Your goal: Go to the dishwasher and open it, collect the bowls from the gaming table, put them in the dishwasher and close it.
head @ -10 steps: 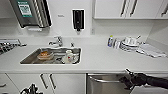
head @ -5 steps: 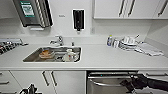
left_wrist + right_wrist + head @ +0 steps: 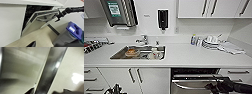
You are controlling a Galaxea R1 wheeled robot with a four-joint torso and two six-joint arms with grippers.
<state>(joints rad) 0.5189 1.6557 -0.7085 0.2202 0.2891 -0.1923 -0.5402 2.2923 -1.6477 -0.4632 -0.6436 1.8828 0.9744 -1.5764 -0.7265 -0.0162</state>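
At nine o'clock on the white worktop point(image 3: 189, 58) sat a dark rack point(image 3: 92, 46), and above it hung a paper-towel dispenser point(image 3: 119, 12). The left gripper point(image 3: 115, 89) hovered low at seven o'clock before the white cupboard doors point(image 3: 134, 76); I could not tell how its jaws stood. Centre-left, the steel sink point(image 3: 137, 52) held dishes, with the tap point(image 3: 144, 39) behind and a black soap dispenser point(image 3: 162, 19) on the wall at twelve. Right of that, at five o'clock, the dishwasher point(image 3: 194, 81) stood partly open, its steel door tilted outward from the top, dark inside. The right gripper point(image 3: 57, 16) appeared open at the bar handle point(image 3: 46, 19), though the blur left some doubt. White dishes point(image 3: 211, 42) were stacked at two o'clock.
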